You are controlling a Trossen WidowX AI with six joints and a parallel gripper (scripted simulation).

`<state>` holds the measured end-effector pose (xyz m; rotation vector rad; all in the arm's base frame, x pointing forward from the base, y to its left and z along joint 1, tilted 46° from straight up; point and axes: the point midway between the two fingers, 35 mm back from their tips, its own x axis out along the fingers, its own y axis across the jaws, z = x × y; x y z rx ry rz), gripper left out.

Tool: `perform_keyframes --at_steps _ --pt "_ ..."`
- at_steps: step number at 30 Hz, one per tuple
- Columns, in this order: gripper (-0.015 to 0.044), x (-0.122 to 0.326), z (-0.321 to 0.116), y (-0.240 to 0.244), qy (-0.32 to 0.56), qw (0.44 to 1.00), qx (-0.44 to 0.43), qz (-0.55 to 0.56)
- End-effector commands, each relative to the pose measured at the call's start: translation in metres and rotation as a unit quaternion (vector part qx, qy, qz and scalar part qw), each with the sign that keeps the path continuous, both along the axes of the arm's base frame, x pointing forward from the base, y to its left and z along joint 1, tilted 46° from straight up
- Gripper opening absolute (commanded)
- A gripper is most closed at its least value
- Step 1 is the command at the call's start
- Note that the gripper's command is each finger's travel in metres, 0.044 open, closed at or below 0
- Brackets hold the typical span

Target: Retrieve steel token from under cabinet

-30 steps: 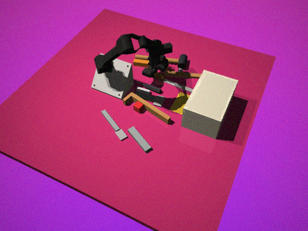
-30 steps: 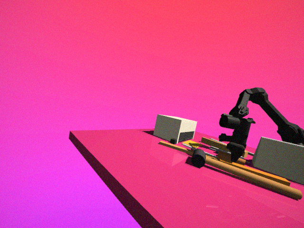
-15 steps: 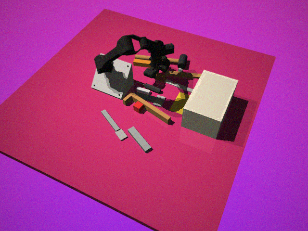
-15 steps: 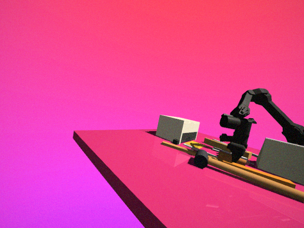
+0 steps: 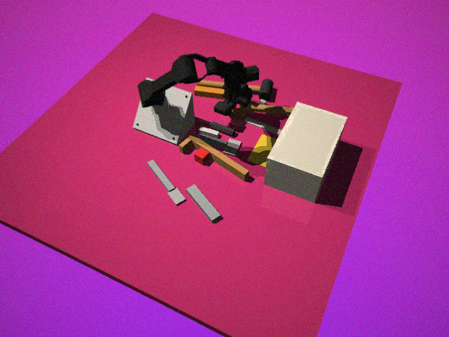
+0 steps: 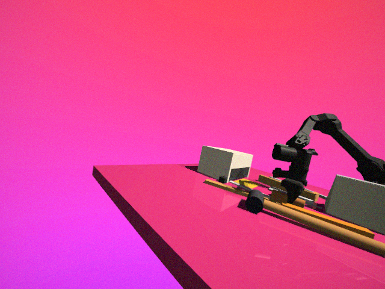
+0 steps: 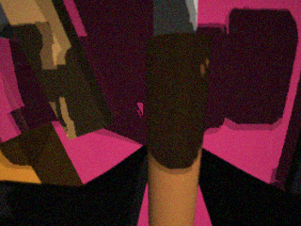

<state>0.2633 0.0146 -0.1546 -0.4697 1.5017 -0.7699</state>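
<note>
My gripper [image 5: 236, 109] [image 6: 289, 196] [image 7: 171, 152] is shut on the wooden handle [image 5: 238, 115] [image 6: 277, 196] [image 7: 174, 198] of a tool, low over the table. The tool's grey metal shaft [image 5: 255, 123] [image 7: 171, 19] runs from the handle toward the cabinet. The pale cabinet [image 5: 308, 137] [image 6: 214, 161] stands at the far side, with a dark opening low in its front in the exterior view. A yellow marked area [image 5: 265, 141] [image 6: 249, 183] lies in front of it, partly shadowed and partly hidden by the cabinet in the top view. The steel token cannot be made out in any view.
A black-headed mallet [image 5: 266, 88] [image 6: 255, 201] and orange bar [image 5: 209, 91] [image 6: 328, 217] lie beside the gripper. A wooden strip [image 5: 271, 107] lies close to the held tool. A hooked wooden stick [image 5: 228, 163], red cube [image 5: 202, 155] and several grey pieces lie on the other side.
</note>
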Motion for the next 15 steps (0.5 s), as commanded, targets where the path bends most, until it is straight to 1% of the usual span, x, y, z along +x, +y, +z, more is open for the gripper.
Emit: perform_keyframes --at_steps 1,15 --pt "0.0000 0.007 0.000 -0.001 0.000 1.000 0.002 0.000" --pt "0.0000 0.025 0.001 -0.004 0.000 1.000 0.001 0.000"
